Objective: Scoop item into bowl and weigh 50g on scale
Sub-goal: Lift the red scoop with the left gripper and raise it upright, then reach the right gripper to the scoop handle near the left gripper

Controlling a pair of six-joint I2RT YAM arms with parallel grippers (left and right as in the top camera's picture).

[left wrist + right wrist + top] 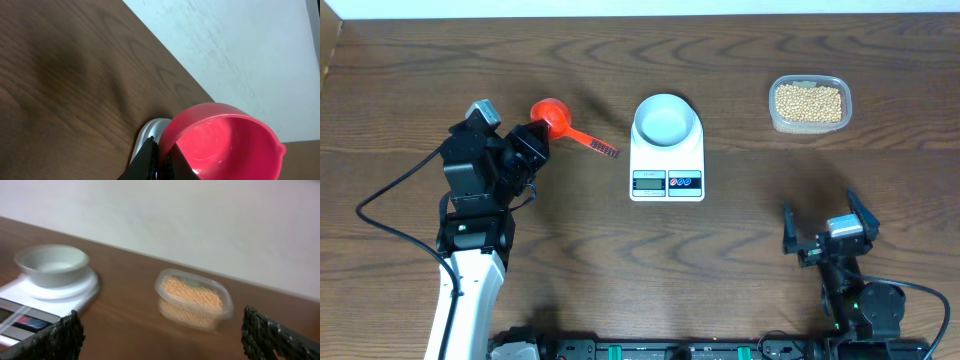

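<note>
My left gripper (pixel 528 140) is shut on the rim of a red scoop (pixel 552 112), whose handle points right toward the scale. In the left wrist view the jaws (pixel 162 159) pinch the wall of the empty scoop (pixel 230 142). The pale bowl (pixel 666 118) sits empty on the white scale (pixel 667 160). The tan beans (pixel 808 101) fill a clear tub (pixel 775 120) at the back right. My right gripper (pixel 825 235) is open and empty near the front edge. The right wrist view shows its jaws (pixel 165 340), the bowl (pixel 51 264), the scale (pixel 30 302) and the beans (pixel 192 291).
The wooden table's back edge meets a pale wall close behind the scoop and the tub. A black cable loops through the air to the left of the left arm (pixel 380 200).
</note>
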